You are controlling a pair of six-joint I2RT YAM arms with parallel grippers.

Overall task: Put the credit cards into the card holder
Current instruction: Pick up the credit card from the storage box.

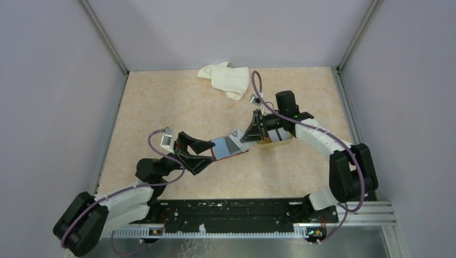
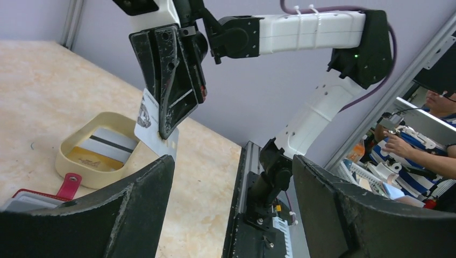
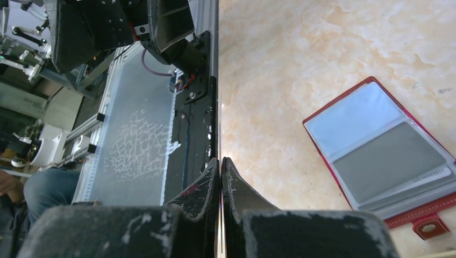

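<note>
Right end effector (image 2: 163,130) pinching white credit card (image 2: 145,128) over beige tray (image 2: 67,162); left end effector (image 1: 207,153) spread beside open card holder (image 1: 231,145).

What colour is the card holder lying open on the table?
The card holder is dark red at its edges, greyish pockets inside; clearest in the right wrist view.

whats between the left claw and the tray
The open card holder lies there, flat on the table; the top view shows it.
</note>
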